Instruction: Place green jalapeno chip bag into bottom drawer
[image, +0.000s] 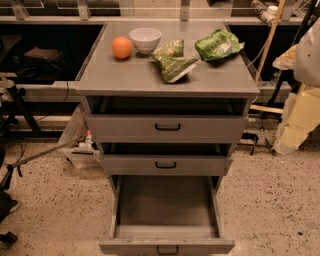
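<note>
**Chip bag on bench top, bottom drawer pulled out**

Green jalapeno chip bag (173, 62) lies crumpled on the bench (130, 77), approx. mid-width, a bit nearer the front edge than the back. Its pale inner edge faces the front-right corner.

White bowl (145, 39) sits just left of it twd the back edge, close to or touching the bag's back-left tip. Orange (121, 47) is just beside the bowl on its left. A brighter green bag w/ white patch (218, 44) lies near the back-right corner, apart from the jalapeno bag.

Below the bench's front edge, bottom drawer (167, 205) is pulled far out, inside bare grey, black handle at the picture's lower edge. Top drawer (167, 128) and middle drawer (166, 164) are each out only a little.

Gripper: partly in view at the picture's right edge, fully open, with hold of nothing.
</note>
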